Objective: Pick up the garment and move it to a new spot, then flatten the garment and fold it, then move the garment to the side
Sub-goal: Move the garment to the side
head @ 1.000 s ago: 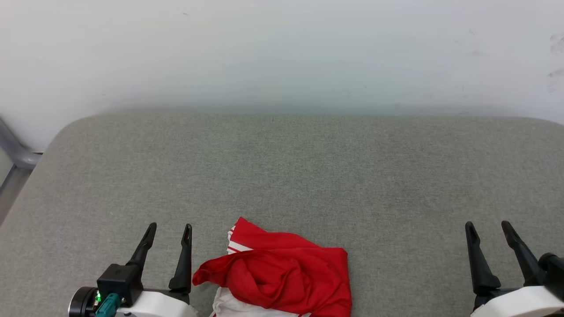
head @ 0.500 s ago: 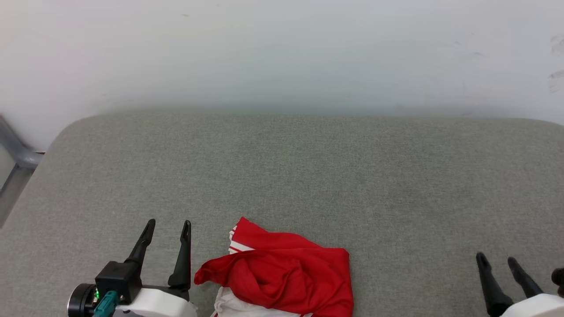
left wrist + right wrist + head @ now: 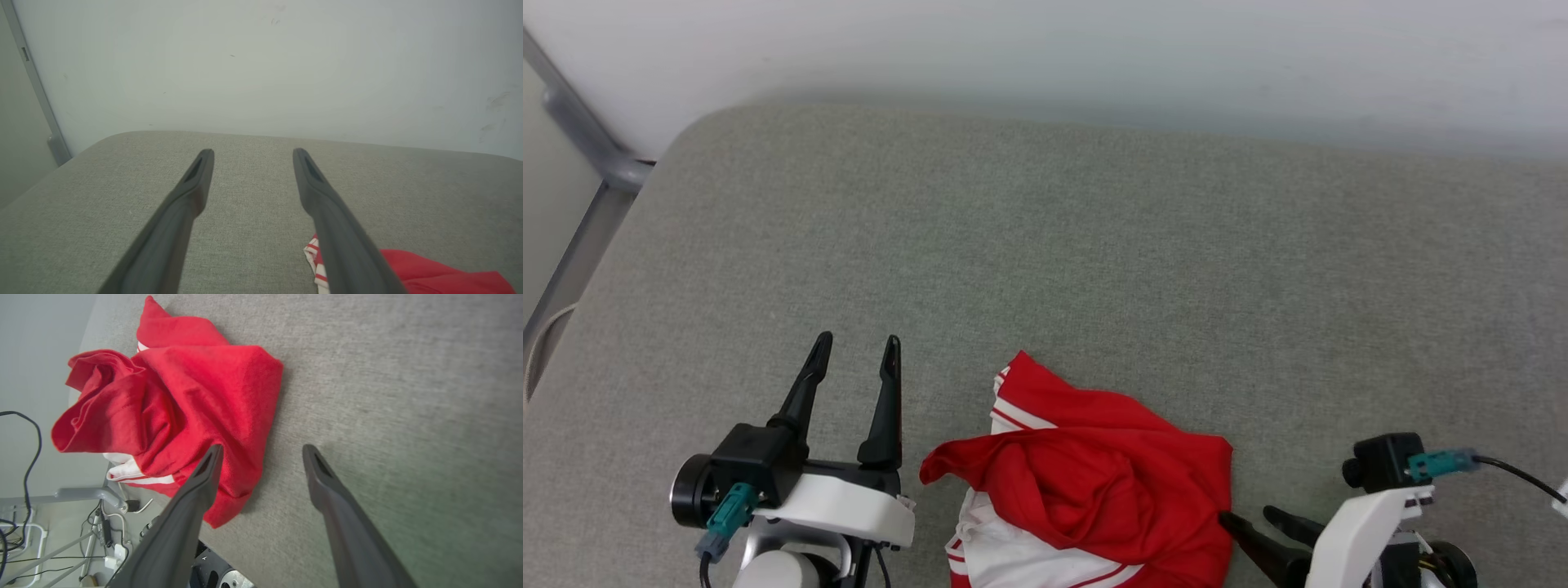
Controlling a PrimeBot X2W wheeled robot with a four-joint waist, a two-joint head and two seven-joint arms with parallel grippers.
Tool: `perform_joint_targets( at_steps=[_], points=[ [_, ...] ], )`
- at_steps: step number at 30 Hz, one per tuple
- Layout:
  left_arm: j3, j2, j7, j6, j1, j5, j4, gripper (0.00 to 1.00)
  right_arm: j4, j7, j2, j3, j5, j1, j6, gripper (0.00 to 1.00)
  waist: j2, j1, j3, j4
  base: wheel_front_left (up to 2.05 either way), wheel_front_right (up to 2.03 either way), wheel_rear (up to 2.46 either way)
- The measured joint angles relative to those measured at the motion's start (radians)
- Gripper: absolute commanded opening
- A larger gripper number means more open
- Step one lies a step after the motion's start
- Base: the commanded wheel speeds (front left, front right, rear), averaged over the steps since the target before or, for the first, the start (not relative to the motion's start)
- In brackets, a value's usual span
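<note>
Left claw [image 3: 858, 337] and right claw [image 3: 1245, 513] both stand open and empty. The shirt [image 3: 1086, 482] lies bunched at the table's [image 3: 1094, 245] near edge, just beside the right claw. Risk: I pinch one loose layer and it slips free.

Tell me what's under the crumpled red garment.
The garment lies crumpled on the grey cushioned surface. Its own white striped cloth pokes out beneath the red folds. Whatever else lies under the heap is covered.

The garment [image 3: 1086, 490] runs off the head view's bottom edge.
</note>
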Motion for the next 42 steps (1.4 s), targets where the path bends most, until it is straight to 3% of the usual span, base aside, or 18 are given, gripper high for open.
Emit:
perform_joint_targets(
  at_steps=[5,13,14,15,16,20,28,37,42],
  points=[
    [0.012,-0.025,0.000,-0.020,-0.029,0.014,-0.003,1.00,0.073,-0.002,-0.026,0.087,0.013,-0.067,0.000,1.00,0.0000,0.0001,0.058,0.032,0.00,0.00,0.00],
    [0.039,-0.064,-0.001,-0.059,-0.063,0.036,0.013,1.00,0.173,0.016,-0.025,0.127,0.049,-0.111,0.002,1.00,0.0000,0.0000,0.118,0.082,0.00,0.00,0.00],
    [0.045,-0.068,-0.001,-0.065,-0.063,0.039,0.017,1.00,0.178,0.014,-0.025,0.131,0.049,-0.115,0.003,0.44,0.0000,0.0000,0.120,0.087,0.00,0.00,0.00],
    [0.049,-0.072,-0.001,-0.067,-0.063,0.043,0.020,1.00,0.184,0.009,-0.025,0.136,0.050,-0.119,0.003,0.08,0.0000,0.0001,0.120,0.091,0.00,0.00,0.00],
    [0.054,-0.077,-0.002,-0.070,-0.063,0.044,0.024,1.00,0.186,0.005,-0.024,0.145,0.054,-0.121,0.002,0.00,0.0000,0.0000,0.118,0.092,0.00,0.00,0.00],
    [0.075,-0.086,-0.002,-0.080,-0.054,0.055,0.033,1.00,0.166,-0.040,-0.035,0.191,0.051,-0.135,0.001,0.00,0.0000,0.0000,0.096,0.089,0.00,0.00,0.00],
    [0.099,-0.091,-0.003,-0.096,-0.025,0.082,0.029,1.00,0.011,-0.088,-0.157,0.271,-0.058,-0.196,0.000,0.00,0.0000,0.0000,0.038,0.027,0.00,0.00,0.00],
    [0.112,-0.092,-0.003,-0.107,-0.009,0.099,0.012,1.00,-0.176,-0.034,-0.299,0.277,-0.143,-0.210,0.000,0.00,0.0000,0.0000,0.007,-0.125,0.00,0.00,0.00],
    [0.115,-0.086,-0.003,-0.112,-0.006,0.109,0.000,1.00,-0.243,0.007,-0.326,0.225,-0.151,-0.193,0.000,0.00,0.0000,0.0000,0.008,-0.243,0.00,0.00,0.00]
  ],
)
